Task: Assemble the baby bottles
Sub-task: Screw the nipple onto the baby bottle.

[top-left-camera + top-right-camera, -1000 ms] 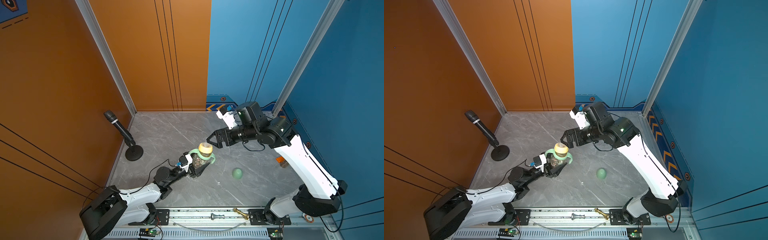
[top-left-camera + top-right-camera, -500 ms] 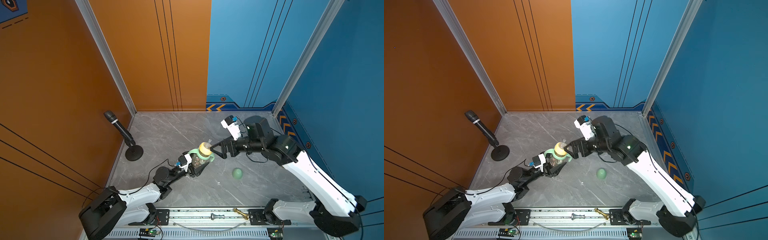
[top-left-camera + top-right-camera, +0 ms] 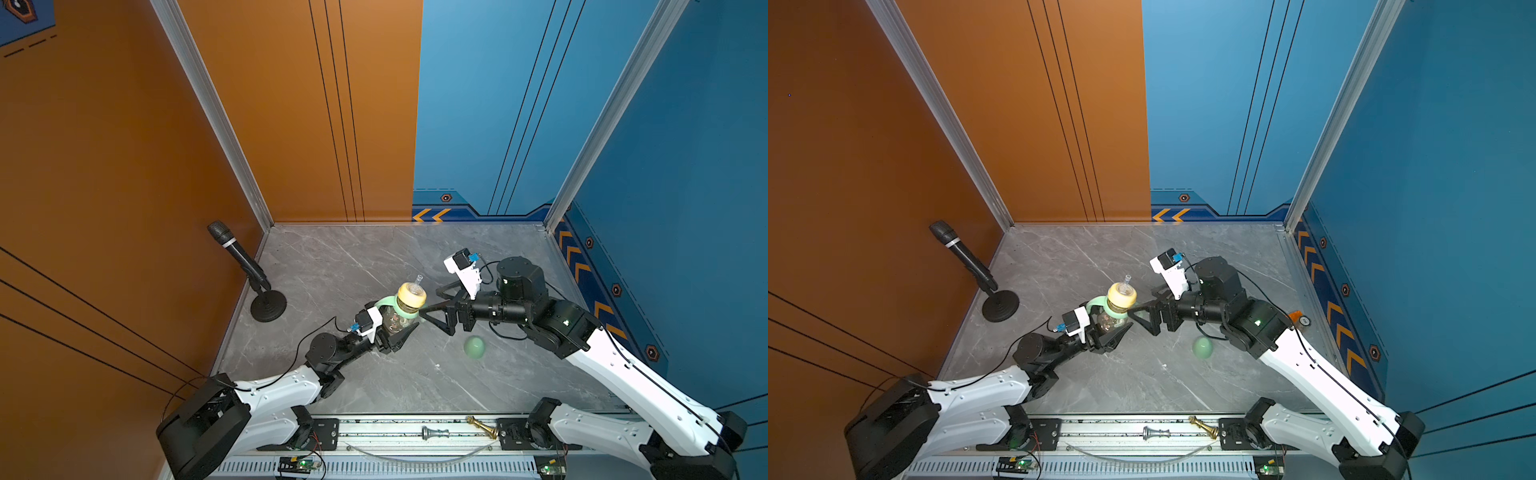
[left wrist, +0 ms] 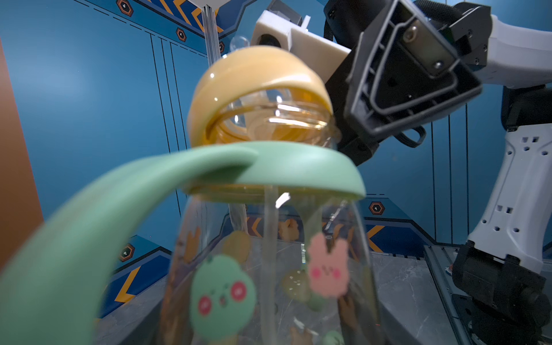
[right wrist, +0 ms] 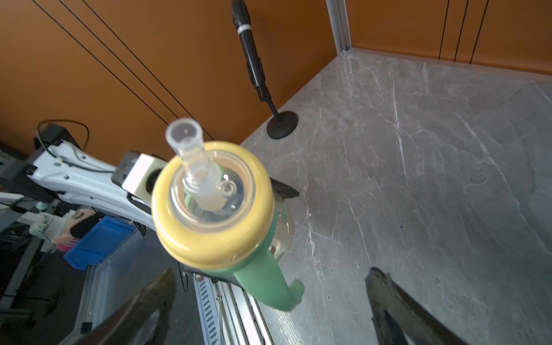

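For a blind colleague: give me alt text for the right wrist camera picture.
Close up, a clear baby bottle with a pale yellow collar, clear straw spout and mint-green handle stands ahead of the open right gripper's dark fingers, over a grey marble table.

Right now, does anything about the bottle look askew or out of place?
Yes. In the left wrist view the yellow collar appears tilted on the bottle neck. One side rides high and bares the threads above the mint handle ring, so it looks not screwed down. The mint dome cap lies apart on the table.
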Controlling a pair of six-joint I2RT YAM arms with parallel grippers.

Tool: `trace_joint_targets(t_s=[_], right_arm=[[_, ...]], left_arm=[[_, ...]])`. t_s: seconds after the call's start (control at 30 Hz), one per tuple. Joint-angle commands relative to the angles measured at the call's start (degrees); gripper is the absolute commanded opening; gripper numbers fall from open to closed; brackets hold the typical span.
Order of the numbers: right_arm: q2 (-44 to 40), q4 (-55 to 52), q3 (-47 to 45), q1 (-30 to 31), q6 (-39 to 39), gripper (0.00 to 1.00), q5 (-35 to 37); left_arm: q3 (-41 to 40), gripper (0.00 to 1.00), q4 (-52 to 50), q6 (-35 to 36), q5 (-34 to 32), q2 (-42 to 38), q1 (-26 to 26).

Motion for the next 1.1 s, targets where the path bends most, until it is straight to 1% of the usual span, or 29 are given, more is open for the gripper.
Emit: trace_joint_targets(t_s=[0.0, 0.07, 0.13, 0.2, 0.33, 0.4, 0.5, 0.67, 0.77, 0.9, 1.0, 1.07], right_arm=[[0.17, 6.12, 4.41, -2.65, 6.31, 1.00, -4.61], [2.01, 5.73, 6.96, -2.03, 7.72, 1.00, -7.56], [3.76, 3.11, 9.05, -1.01, 7.81, 1.00, -6.21], [6.09, 0.15, 11.31, -0.81, 7.34, 1.00, -6.32], [8.16, -2.46, 13.14, 3.07, 5.05, 0.99, -4.04], [9.34, -5.46, 14.67, 3.68, 3.37, 0.96, -1.37], [10.57, -5.79, 14.76, 3.06, 3.52, 0.92, -1.37], [11.45, -5.21, 14.92, 3.32, 3.70, 0.82, -2.44], [11.72, -6.32, 14.99, 3.41, 2.92, 0.71, -2.62], [10.74, -6.20, 13.79, 3.68, 2.25, 0.61, -2.02], [10.30, -6.18, 12.88, 3.85, 1.12, 0.57, -1.85], [10.77, -7.96, 13.34, 4.40, -1.35, 0.51, -2.13]], left_arm=[[1.51, 0.16, 2.75, -0.10, 0.01, -0.32, -0.40], [1.38, 0.16, 2.79, 0.12, -0.33, 0.06, -0.40], [1.43, 0.16, 2.80, 0.44, -0.21, 0.47, -0.44], [1.70, 0.16, 2.80, 0.53, -0.28, 0.95, -0.49], [2.26, 0.16, 2.80, 0.47, 0.01, 1.37, -0.49], [2.26, 0.16, 2.79, 0.46, 0.06, 1.32, -0.49], [2.26, 0.16, 2.80, 0.58, 0.02, 1.23, -0.49], [1.96, 0.16, 2.75, 0.54, -0.29, 1.23, -0.49], [1.99, 0.16, 2.78, 0.45, -0.45, 1.27, -0.49], [2.34, 0.15, 2.77, -0.32, -0.76, 1.63, -0.15], [3.08, 0.15, 2.79, -2.23, -0.41, 2.20, 0.56], [3.50, 0.15, 2.79, -2.94, 0.21, 2.18, 0.83]])
